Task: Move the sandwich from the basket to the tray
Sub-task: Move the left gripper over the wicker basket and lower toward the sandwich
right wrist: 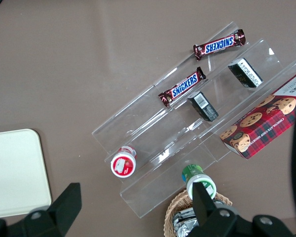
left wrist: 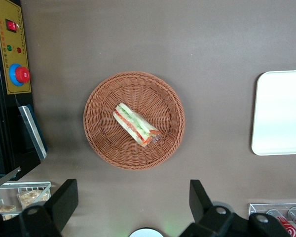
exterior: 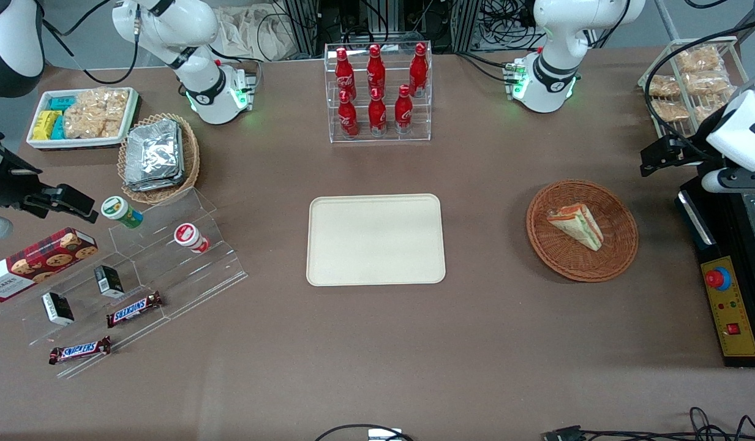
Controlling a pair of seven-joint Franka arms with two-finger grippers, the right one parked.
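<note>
The sandwich [exterior: 576,225] [left wrist: 135,124], a clear-wrapped wedge with green and red filling, lies on its side in the round brown wicker basket [exterior: 622,245] [left wrist: 101,143]. The cream tray [exterior: 376,239] [left wrist: 281,113] sits bare at the table's middle, a basket's width away toward the parked arm's end. My gripper [exterior: 656,160] [left wrist: 133,192] hangs high above the table at the working arm's end, off the basket's rim. It is open, its black fingers [left wrist: 64,197] spread wide with nothing between them.
A black control box with a red button [exterior: 729,306] [left wrist: 15,74] lies beside the basket at the table's end. A wire rack of snack bags [exterior: 689,79] and a clear rack of red bottles [exterior: 377,92] stand farther back. Foil-pack basket [exterior: 160,156] and acrylic steps [exterior: 132,275] are near the parked arm.
</note>
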